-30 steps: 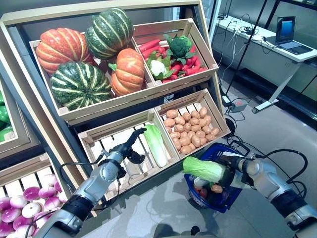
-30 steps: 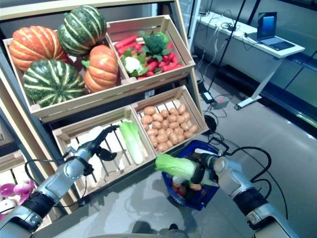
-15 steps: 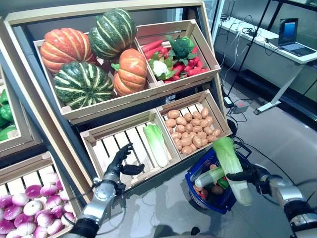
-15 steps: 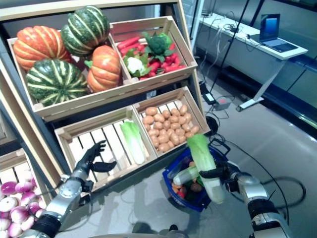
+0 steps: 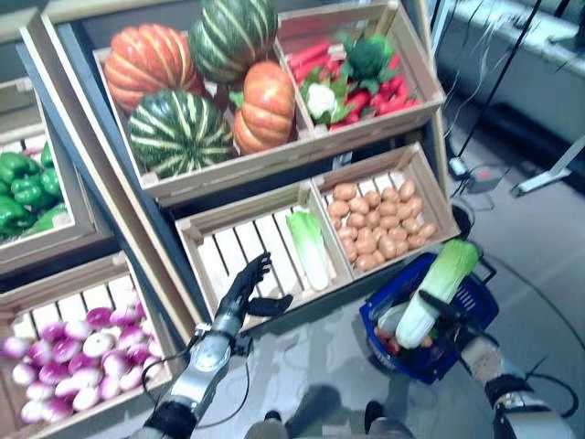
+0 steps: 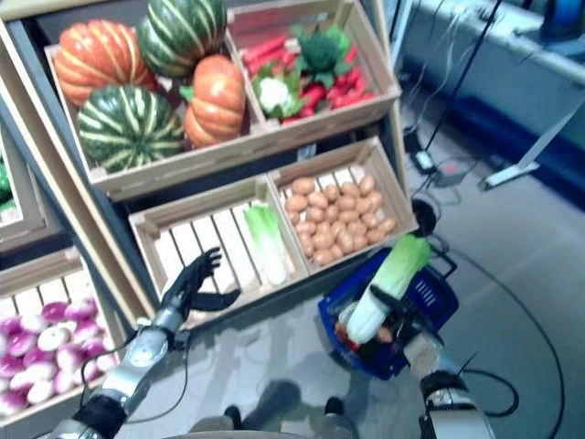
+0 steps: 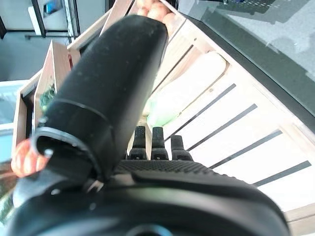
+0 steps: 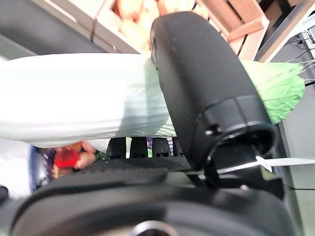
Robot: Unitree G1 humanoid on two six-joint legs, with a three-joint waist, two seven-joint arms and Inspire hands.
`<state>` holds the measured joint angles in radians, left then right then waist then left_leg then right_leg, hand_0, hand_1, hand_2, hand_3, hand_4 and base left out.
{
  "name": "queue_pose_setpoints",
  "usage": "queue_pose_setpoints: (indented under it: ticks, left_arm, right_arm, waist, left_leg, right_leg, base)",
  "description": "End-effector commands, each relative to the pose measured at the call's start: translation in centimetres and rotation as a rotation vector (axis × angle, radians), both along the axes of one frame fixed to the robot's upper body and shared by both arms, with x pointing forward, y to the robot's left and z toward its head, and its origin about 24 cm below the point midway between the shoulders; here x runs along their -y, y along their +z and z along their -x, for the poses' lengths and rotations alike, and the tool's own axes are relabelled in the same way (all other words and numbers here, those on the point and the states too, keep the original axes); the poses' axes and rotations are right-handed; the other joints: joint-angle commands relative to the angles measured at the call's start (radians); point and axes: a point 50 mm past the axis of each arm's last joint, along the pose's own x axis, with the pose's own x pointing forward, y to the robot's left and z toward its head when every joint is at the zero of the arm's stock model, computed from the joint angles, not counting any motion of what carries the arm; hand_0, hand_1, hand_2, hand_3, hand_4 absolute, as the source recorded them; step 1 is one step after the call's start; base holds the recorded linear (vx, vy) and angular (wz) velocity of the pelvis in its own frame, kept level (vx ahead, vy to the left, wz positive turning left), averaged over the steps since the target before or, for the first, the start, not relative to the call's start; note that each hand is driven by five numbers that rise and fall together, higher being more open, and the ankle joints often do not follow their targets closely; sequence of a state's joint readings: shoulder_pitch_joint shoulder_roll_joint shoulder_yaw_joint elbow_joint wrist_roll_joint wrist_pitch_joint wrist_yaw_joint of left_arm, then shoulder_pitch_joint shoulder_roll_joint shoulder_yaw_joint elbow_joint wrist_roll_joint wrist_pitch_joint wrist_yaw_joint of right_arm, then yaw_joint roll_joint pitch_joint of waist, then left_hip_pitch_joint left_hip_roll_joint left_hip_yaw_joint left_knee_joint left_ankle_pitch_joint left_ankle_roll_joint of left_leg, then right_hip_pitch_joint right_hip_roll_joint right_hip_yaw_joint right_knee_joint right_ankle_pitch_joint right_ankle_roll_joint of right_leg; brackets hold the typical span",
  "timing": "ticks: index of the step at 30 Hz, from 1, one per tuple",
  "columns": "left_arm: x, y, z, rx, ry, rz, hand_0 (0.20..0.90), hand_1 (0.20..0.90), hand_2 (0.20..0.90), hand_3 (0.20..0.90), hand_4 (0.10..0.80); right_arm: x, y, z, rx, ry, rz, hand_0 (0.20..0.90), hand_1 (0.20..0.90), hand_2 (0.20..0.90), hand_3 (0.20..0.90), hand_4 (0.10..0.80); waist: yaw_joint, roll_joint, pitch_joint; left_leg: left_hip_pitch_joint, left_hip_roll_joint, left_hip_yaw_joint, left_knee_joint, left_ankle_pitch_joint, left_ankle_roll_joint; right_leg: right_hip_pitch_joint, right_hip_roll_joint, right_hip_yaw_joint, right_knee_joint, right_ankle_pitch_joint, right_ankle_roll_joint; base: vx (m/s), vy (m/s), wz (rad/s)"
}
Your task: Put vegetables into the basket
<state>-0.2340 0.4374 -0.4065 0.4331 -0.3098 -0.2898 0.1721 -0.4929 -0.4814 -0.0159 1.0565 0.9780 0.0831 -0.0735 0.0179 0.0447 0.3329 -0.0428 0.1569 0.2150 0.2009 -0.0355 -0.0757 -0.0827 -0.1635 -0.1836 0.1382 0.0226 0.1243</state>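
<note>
My right hand [image 5: 450, 314] is shut on a long napa cabbage [image 5: 437, 291] and holds it tilted over the blue basket [image 5: 441, 362]. Its white stalk end points down among the vegetables in the basket, and its green leaf end points up and away. In the right wrist view the thumb [image 8: 197, 83] wraps across the cabbage [image 8: 74, 96]. My left hand [image 5: 242, 293] is open and holds nothing, just in front of the lower slatted crate [image 5: 228, 251]. A second napa cabbage [image 5: 309, 247] lies in that crate, also visible as the cabbage [image 7: 184, 91] past my straight fingers.
Striped and orange pumpkins [image 5: 192, 82] fill the upper left crate, beside red peppers and broccoli [image 5: 361, 78]. Potatoes [image 5: 379, 229] lie in the lower right crate. Green peppers [image 5: 23, 187] and purple onions [image 5: 69, 357] sit on the shelves to the left. The basket stands on grey floor.
The whole picture has shifted, so the camera moved. The right hand has swung the cabbage so its stalk end now dips into the basket. The left hand stays open by the crate.
</note>
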Motion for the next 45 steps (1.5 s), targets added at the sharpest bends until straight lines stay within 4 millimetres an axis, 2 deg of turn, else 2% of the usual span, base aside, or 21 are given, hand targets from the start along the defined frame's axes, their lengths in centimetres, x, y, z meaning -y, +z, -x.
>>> queue_pose_setpoints:
  ticks: [1,5,10,11,14,18,19,20,25,33,38,45]
  left_arm:
    - [1.9,9.1,-2.2,0.463,-0.045,0.097,0.900,0.900,0.900,0.900,0.800]
    - [2.1,11.2,-2.5,0.560,-0.047,0.124,0.900,0.900,0.900,0.900,0.800]
    - [2.8,12.5,-2.1,0.632,-0.083,0.129,0.900,0.900,0.900,0.900,0.800]
    - [2.8,12.5,-2.1,0.633,-0.082,0.129,0.900,0.900,0.900,0.900,0.800]
    - [3.3,13.5,-1.7,0.685,-0.104,0.145,0.900,0.900,0.900,0.900,0.800]
    - [3.7,14.6,-1.3,0.744,-0.109,0.174,0.900,0.900,0.900,0.900,0.800]
    - [3.7,14.8,-1.3,0.749,-0.109,0.176,0.900,0.900,0.900,0.900,0.800]
    - [3.7,15.1,-1.2,0.767,-0.115,0.178,0.900,0.900,0.900,0.900,0.800]
    - [3.5,16.2,-1.3,0.803,-0.126,0.152,0.900,0.900,0.900,0.900,0.800]
    - [3.4,17.5,-2.0,0.817,-0.139,0.095,0.900,0.900,0.900,0.900,0.800]
    - [3.1,17.9,-2.3,0.825,-0.112,0.034,0.900,0.900,0.900,0.900,0.800]
    - [2.2,20.5,-2.5,0.913,-0.077,-0.037,0.900,0.900,0.900,0.900,0.800]
  right_arm:
    - [3.1,8.3,-3.9,0.322,-0.131,0.084,0.300,0.300,0.300,0.300,0.400]
    - [4.5,10.5,-4.2,0.331,-0.179,0.177,0.300,0.300,0.300,0.300,0.400]
    - [6.5,12.6,-4.0,0.324,-0.287,0.213,0.300,0.300,0.300,0.300,0.400]
    - [6.5,12.6,-4.0,0.324,-0.287,0.213,0.300,0.300,0.300,0.300,0.400]
    - [8.1,15.1,-3.9,0.334,-0.352,0.277,0.300,0.300,0.300,0.300,0.400]
    - [9.1,17.1,-3.7,0.340,-0.386,0.325,0.300,0.300,0.300,0.300,0.400]
    - [9.2,17.2,-3.7,0.339,-0.387,0.330,0.509,0.509,0.509,0.509,0.540]
    - [9.4,17.7,-3.7,0.331,-0.381,0.360,0.900,0.900,0.900,0.900,0.800]
    - [9.3,18.4,-4.0,0.324,-0.367,0.368,0.900,0.900,0.900,0.900,0.800]
    - [9.1,17.1,-4.0,0.270,-0.321,0.331,0.900,0.900,0.900,0.900,0.800]
    - [9.3,16.9,-3.8,0.215,-0.292,0.412,0.900,0.900,0.900,0.900,0.800]
    - [8.7,17.7,-4.5,0.220,-0.250,0.470,0.900,0.900,0.900,0.900,0.800]
  waist:
    - [-0.001,-0.022,0.066]
    - [0.002,-0.016,0.111]
    - [0.002,0.001,0.157]
    - [0.002,0.001,0.156]
    - [-0.001,0.022,0.185]
    - [-0.008,0.042,0.187]
    - [-0.009,0.044,0.187]
    - [-0.011,0.048,0.187]
    - [-0.012,0.045,0.187]
    - [-0.009,0.032,0.187]
    - [-0.011,0.026,0.187]
    - [-0.016,0.019,0.187]
  left_leg:
    - [-0.160,0.037,-0.055,0.339,-0.180,0.003]
    - [-0.304,0.032,-0.095,0.547,-0.269,0.028]
    - [-0.420,0.027,-0.115,0.721,-0.341,0.043]
    - [-0.424,0.027,-0.115,0.724,-0.342,0.043]
    - [-0.493,0.016,-0.124,0.805,-0.368,0.043]
    - [-0.571,0.001,-0.126,0.855,-0.379,0.047]
    - [-0.580,0.000,-0.126,0.860,-0.380,0.048]
    - [-0.602,-0.003,-0.128,0.871,-0.381,0.048]
    - [-0.636,0.000,-0.130,0.875,-0.373,0.047]
    - [-0.594,0.018,-0.126,0.806,-0.333,0.040]
    - [-0.569,0.026,-0.120,0.777,-0.317,0.038]
    - [-0.528,0.039,-0.107,0.740,-0.308,0.036]
  right_leg:
    - [-0.076,-0.082,-0.019,0.299,-0.134,-0.061]
    - [-0.214,-0.119,-0.005,0.517,-0.208,-0.084]
    - [-0.348,-0.152,0.009,0.706,-0.270,-0.094]
    - [-0.352,-0.152,0.010,0.710,-0.272,-0.094]
    - [-0.437,-0.171,0.032,0.798,-0.301,-0.097]
    - [-0.532,-0.178,0.052,0.847,-0.309,-0.099]
    - [-0.543,-0.177,0.054,0.853,-0.311,-0.100]
    - [-0.571,-0.176,0.060,0.864,-0.312,-0.101]
    - [-0.611,-0.174,0.058,0.878,-0.309,-0.100]
    - [-0.569,-0.162,0.040,0.825,-0.285,-0.095]
    - [-0.546,-0.159,0.036,0.801,-0.274,-0.092]
    - [-0.514,-0.159,0.039,0.779,-0.264,-0.087]
  base:
    - [-0.227,0.001,0.14]
    - [-0.158,-0.030,0.05]
    - [-0.096,-0.047,0.19]
    - [-0.073,-0.051,0.02]
    - [-0.075,-0.023,0.05]
    - [-0.075,0.005,0.02]
    - [-0.076,0.007,0.02]
    - [-0.061,0.008,0.03]
    - [-0.053,-0.008,0.00]
    - [-0.004,-0.001,-0.01]
    - [0.011,-0.010,-0.02]
    - [0.024,0.000,0.00]
